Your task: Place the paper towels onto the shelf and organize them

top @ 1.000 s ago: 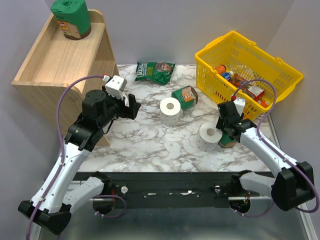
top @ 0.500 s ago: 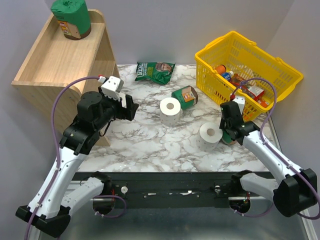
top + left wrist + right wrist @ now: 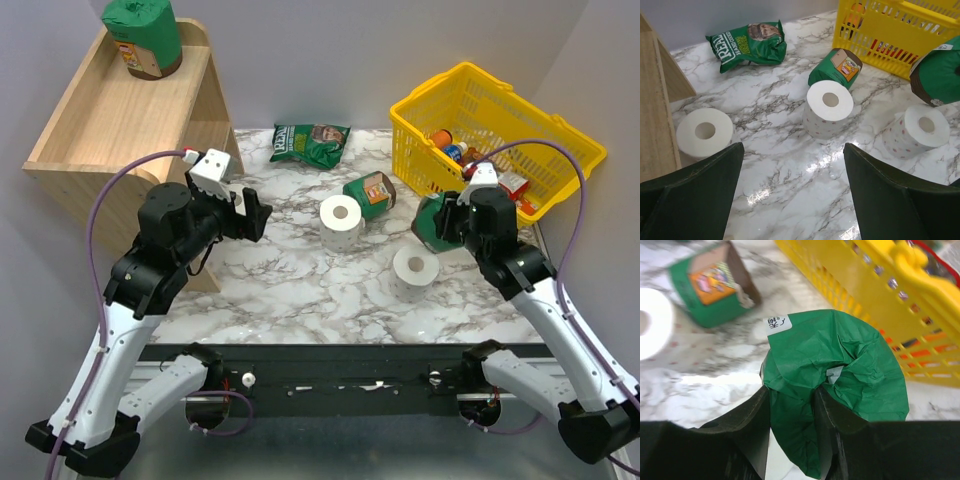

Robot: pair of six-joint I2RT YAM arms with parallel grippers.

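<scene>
My right gripper (image 3: 792,425) is shut on the crumpled end of a green-wrapped paper towel roll (image 3: 840,370), which it holds above the marble near the basket (image 3: 432,222). A second green roll (image 3: 370,193) lies on its side mid-table. A third stands on the top tray of the wooden shelf (image 3: 110,130) at its far end (image 3: 140,35). Two white rolls (image 3: 340,220) (image 3: 413,272) stand on the marble. The left wrist view shows another white roll (image 3: 705,132) beside the shelf's side panel (image 3: 660,115). My left gripper (image 3: 795,200) hangs open and empty above the marble.
A yellow basket (image 3: 495,140) of small groceries fills the back right, close behind the held roll. A flat green snack bag (image 3: 310,143) lies at the back centre. The shelf stands at the left edge, with my left arm in front of its lower tier.
My right gripper has shut on the green roll beside the near white roll and carried it up and back toward the basket. The left arm has drifted slightly left.
</scene>
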